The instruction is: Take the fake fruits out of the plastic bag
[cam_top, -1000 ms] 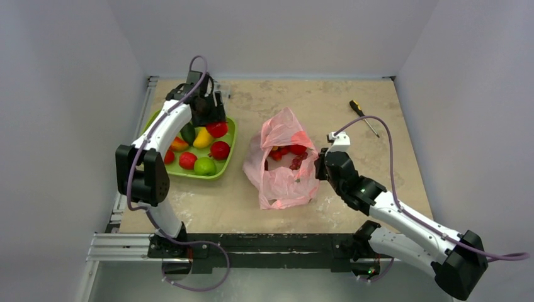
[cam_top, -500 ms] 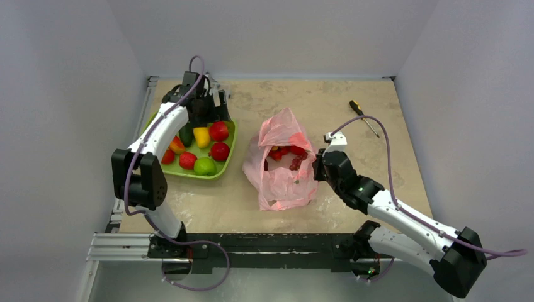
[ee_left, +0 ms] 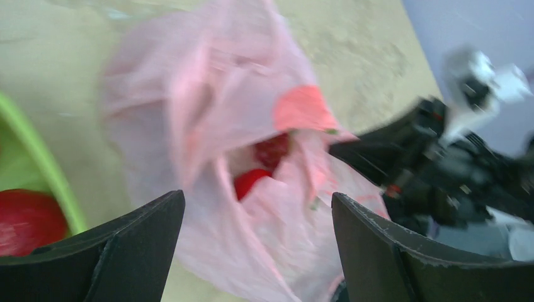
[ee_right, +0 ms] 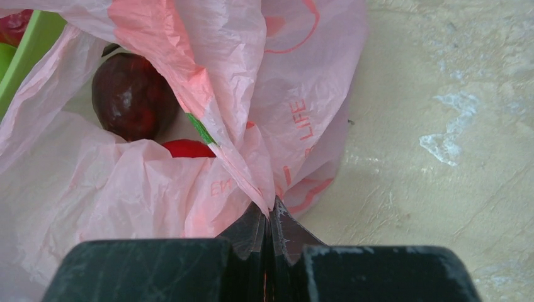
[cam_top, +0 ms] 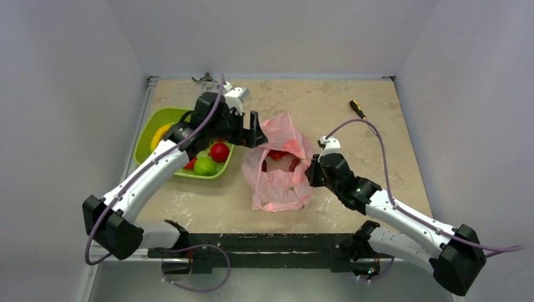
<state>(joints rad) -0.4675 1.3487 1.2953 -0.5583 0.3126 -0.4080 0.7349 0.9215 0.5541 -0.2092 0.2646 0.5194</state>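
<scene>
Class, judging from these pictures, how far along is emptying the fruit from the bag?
Done: several fruits lie in the green tray. In hand: the right gripper pinches the edge of the bag, and the open left gripper hovers by its mouth. Left: red fruits inside the bag.

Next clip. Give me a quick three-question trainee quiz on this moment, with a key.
1. True or false: the right gripper is shut on a fold of the plastic bag.
2. The left gripper is: A) shut on a fruit; B) open, facing the bag's mouth; C) shut on a bag handle.
3. Fill in: the fake fruits visible inside the bag are ____ in colour.
Key: 1 true; 2 B; 3 red.
</scene>
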